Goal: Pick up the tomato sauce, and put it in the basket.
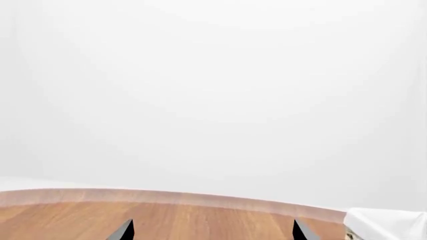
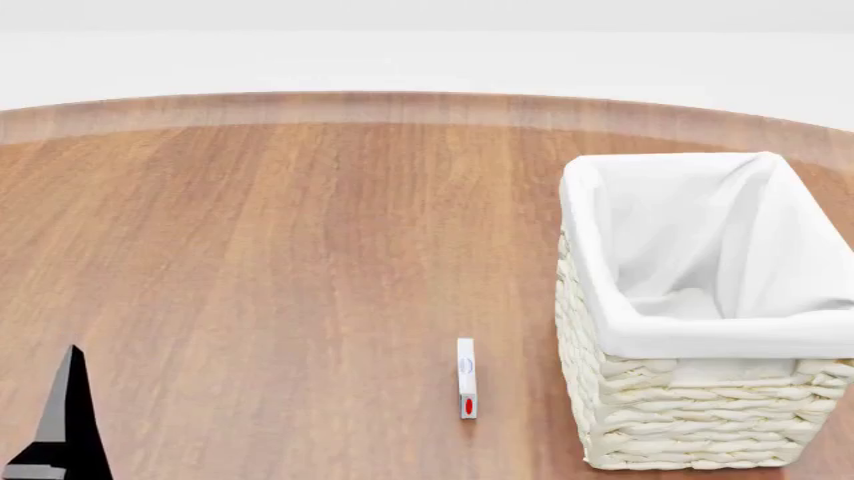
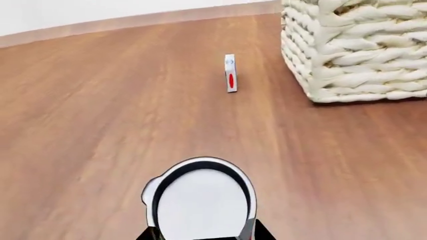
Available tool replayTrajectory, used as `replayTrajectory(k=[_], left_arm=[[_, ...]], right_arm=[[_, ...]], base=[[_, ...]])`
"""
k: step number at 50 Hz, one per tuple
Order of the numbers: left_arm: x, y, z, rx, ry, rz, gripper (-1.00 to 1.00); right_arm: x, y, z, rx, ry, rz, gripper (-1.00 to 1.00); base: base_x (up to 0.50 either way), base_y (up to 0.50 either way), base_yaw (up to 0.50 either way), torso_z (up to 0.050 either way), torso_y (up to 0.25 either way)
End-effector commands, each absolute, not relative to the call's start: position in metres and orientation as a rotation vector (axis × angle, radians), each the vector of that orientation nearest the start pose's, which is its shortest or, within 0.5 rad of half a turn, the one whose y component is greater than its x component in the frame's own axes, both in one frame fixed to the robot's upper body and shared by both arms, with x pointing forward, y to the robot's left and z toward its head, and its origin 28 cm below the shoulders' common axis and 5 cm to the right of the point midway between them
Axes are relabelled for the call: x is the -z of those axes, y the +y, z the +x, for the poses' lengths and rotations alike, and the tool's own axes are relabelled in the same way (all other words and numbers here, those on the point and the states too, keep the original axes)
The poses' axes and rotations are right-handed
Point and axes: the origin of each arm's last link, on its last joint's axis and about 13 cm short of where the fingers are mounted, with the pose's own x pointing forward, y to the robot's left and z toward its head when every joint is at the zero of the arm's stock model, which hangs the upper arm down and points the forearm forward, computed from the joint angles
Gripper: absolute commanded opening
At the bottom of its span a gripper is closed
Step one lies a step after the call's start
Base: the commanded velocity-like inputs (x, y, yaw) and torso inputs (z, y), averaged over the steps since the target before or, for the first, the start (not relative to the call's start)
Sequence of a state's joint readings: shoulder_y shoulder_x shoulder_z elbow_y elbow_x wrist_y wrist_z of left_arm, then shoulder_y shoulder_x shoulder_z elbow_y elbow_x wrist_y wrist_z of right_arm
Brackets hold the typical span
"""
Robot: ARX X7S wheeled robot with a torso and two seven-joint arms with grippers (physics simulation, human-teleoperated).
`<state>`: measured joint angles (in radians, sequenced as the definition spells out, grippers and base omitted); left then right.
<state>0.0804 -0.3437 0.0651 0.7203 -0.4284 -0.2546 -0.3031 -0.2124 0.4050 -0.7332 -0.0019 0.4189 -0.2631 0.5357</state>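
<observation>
- Left pincer [image 1: 213, 232]: two dark pointed tips spread wide, nothing between them.
- Counter [image 2: 267, 260]: glossy brown wood grain with a curved pale edge; plain white room beyond.
- Thin white slab [image 2: 466, 377] with a red oval, standing on edge.
- Basket [image 2: 694, 420] at its 3 o'clock: chunky cream weave, white cloth liner, cut off at the right.
- Right pincer [image 3: 203, 236]: barely seen, flanking a pale, dark-rimmed round thing [image 3: 200, 200]. I cannot tell its grip, nor whether this is the tomato sauce.

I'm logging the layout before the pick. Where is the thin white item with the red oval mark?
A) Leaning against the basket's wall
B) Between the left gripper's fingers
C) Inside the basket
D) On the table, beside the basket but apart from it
D: in the head view, the thin white item stands on the wooden table, with bare wood between it and the basket.
</observation>
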Motion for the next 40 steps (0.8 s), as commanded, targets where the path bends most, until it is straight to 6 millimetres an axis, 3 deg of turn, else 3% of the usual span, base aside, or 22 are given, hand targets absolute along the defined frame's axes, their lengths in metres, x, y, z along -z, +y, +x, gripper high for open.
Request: replayTrajectory(k=[1, 12, 23, 40], left_arm=[[-0.129, 0.225, 0.171, 0.029, -0.292, -0.126, 1.0], [-0.131, 0.226, 0.169, 0.029, -0.292, -0.125, 1.0], [-0.131, 0.225, 0.169, 0.029, -0.292, -0.128, 1.0], [-0.131, 0.225, 0.169, 0.03, -0.291, -0.129, 1.0]], right_arm=[[0.013, -0.051, 0.121, -0.157, 0.249, 0.023, -1.0], [-0.006, -0.048, 0.167, -0.183, 0.247, 0.002, -1.0], [-0.036, -0.045, 0.195, -0.223, 0.202, -0.043, -1.0], [-0.036, -0.045, 0.196, -0.221, 0.201, -0.048, -1.0]], base=[[0.0, 0.0, 0.0, 0.0, 0.0], [0.0, 0.0, 0.0, 0.0, 0.0], [0.0, 0.0, 0.0, 0.0, 0.001], [0.0, 0.0, 0.0, 0.0, 0.0]])
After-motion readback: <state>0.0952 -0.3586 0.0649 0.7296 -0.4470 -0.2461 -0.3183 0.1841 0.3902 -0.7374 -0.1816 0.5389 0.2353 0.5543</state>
